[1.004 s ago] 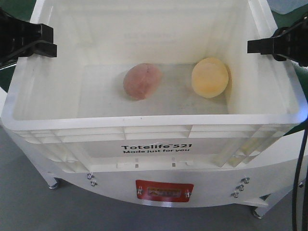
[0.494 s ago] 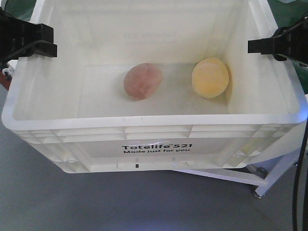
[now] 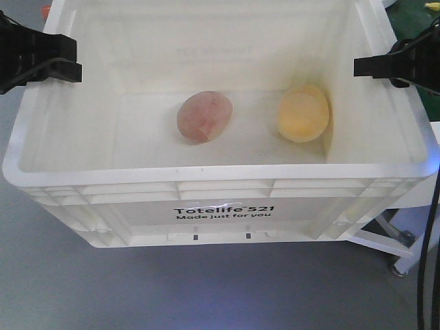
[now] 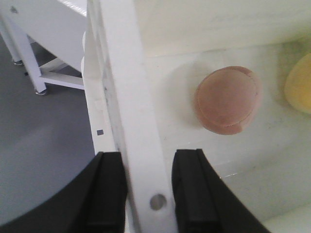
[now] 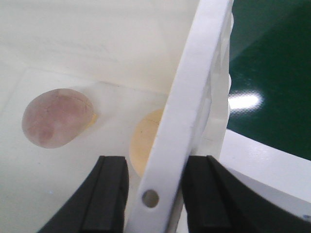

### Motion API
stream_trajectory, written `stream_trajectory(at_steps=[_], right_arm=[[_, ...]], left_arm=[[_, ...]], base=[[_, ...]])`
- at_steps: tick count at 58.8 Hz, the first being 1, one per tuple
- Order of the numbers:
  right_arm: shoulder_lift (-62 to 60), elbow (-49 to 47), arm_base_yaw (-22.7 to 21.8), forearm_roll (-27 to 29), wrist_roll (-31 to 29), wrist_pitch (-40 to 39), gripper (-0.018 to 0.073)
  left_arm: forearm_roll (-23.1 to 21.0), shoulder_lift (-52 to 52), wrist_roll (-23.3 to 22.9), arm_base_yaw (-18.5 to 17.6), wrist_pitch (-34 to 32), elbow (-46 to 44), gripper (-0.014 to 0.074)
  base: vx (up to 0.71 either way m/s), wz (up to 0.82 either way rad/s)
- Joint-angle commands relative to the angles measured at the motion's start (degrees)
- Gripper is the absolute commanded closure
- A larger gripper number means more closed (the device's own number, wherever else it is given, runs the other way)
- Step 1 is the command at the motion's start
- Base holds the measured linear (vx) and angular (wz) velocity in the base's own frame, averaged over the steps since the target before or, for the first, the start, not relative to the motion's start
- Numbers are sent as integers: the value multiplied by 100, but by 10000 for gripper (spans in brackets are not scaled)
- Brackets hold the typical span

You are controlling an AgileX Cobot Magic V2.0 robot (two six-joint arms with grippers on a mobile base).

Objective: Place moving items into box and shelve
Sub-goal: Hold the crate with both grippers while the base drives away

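Observation:
The white box [image 3: 206, 175], printed "Totelife 521", hangs between my two grippers above the grey floor. Both moving items lie on its bottom: the pinkish-brown lump [image 3: 205, 117] near the middle and the pale yellow-orange lump [image 3: 302, 114] against the right wall. My left gripper [image 3: 67, 58] is shut on the box's left rim [image 4: 131, 97], one black finger on each side of it [image 4: 148, 189]. My right gripper [image 3: 364, 67] is shut on the right rim [image 5: 194, 97] in the same way [image 5: 155, 194]. Both lumps show in the wrist views, pinkish-brown [image 4: 227, 99] and yellow-orange [image 5: 146, 141].
A white table frame [image 3: 388, 240] with a castor foot shows at the lower right, below the box. Grey floor [image 3: 69, 289] lies under and left of the box. A green surface [image 5: 272, 73] is beyond the right rim. White frame legs [image 4: 43, 73] stand left of the box.
The white table that was under the box has slid to the right, leaving floor beneath the box. The yellow-orange lump has shifted slightly toward the right wall. Both grips are unchanged.

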Motion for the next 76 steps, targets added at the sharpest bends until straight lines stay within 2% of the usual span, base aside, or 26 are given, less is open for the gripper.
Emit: stream_trajectory(at_steps=[1, 46, 76], right_arm=[[-233, -281, 25, 619, -246, -234, 565], [-233, -281, 25, 618, -246, -221, 565], [-233, -281, 25, 618, -246, -221, 565]], left_arm=[[-375, -204, 55, -25, -818, -294, 603], [-375, -204, 55, -25, -803, -294, 603], [-375, -204, 55, -25, -803, -294, 603]], base=[[-21, 46], [-16, 57], [-10, 73]])
